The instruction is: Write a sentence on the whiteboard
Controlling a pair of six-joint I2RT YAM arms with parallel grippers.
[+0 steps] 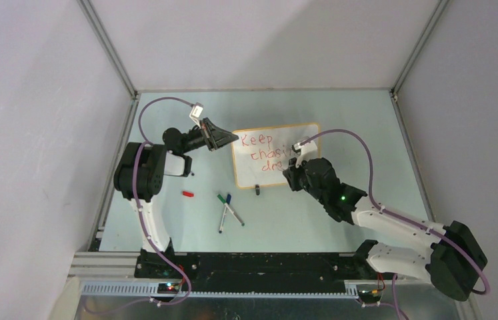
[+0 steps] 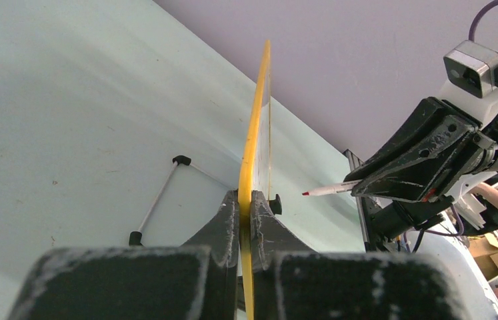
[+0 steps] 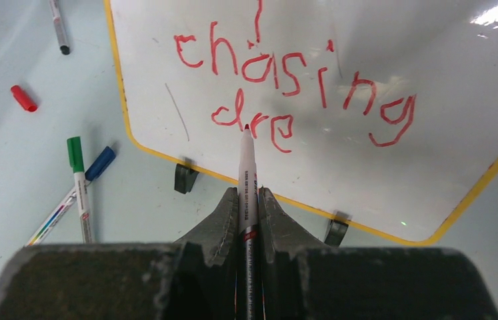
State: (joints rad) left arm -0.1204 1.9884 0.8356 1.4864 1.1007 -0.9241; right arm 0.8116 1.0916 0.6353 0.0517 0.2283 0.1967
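Note:
The whiteboard (image 1: 305, 136) stands on the table on two black clip feet (image 3: 185, 178), orange-framed. My left gripper (image 1: 231, 139) is shut on its left edge (image 2: 254, 133), one finger on each face. The red sentence (image 3: 259, 67) reads "Keep", "chasing" and "dre" in three lines. My right gripper (image 3: 248, 197) is shut on a white red-tipped marker (image 3: 247, 163). Its tip points at the "dre" line, between the "d" and the "r". In the left wrist view the marker (image 2: 329, 189) tip stands a small gap off the board's face.
A green marker (image 3: 78, 180) and a blue-capped marker (image 3: 99, 163) lie crossed on the table to the board's front left. A loose red cap (image 3: 23, 98) and another marker (image 3: 59, 27) lie farther left. Grey walls enclose the table.

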